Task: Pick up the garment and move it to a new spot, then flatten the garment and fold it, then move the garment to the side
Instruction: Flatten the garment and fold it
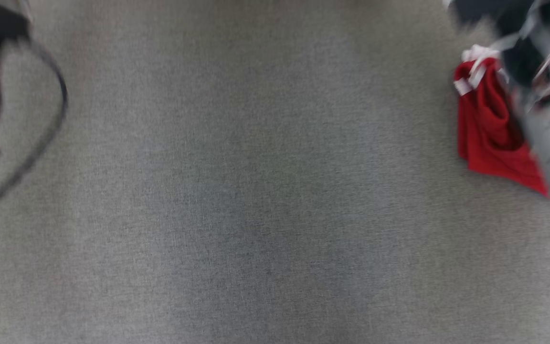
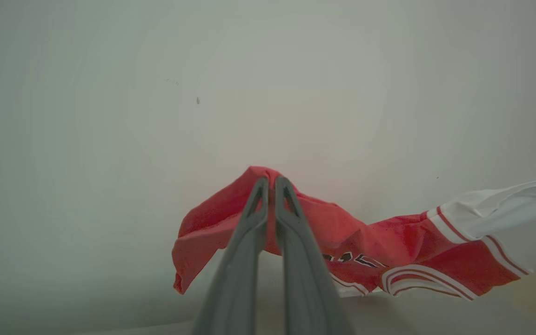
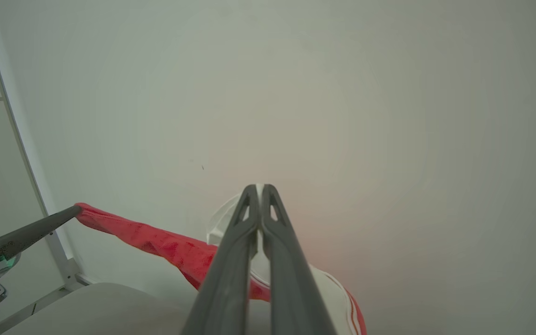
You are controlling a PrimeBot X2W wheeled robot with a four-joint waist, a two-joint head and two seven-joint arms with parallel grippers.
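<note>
Grey woven cloth covers the desk [image 1: 256,191], which spreads across the blurred head view. Outside the head view hangs the garment [image 1: 487,129], a red jersey with a white panel [image 2: 505,209] and striped trim. It seems lifted clear of the desk and strung between the two arms. A pale wall [image 2: 156,93] rises behind the desk in both wrist views.

The left tool [image 2: 271,184] is clenched on a red fold, its fingers pressed together with cloth bunched round the tips. The right tool [image 3: 258,188] is likewise clamped, a sliver of the white part caught between its tips. Between the two grips the cloth sags in a loose rope.

Judging by that sag, the jersey is light, limp and probably slick, so it will not keep any shape of its own and may slide out of a shallow pinch. Both present holds are on bunched folds, which carry it safely but will not spread it. For flattening on the desk, better holds would likely be two matching corners, at the shoulders or the hem, gripped through the thicker trim.
</note>
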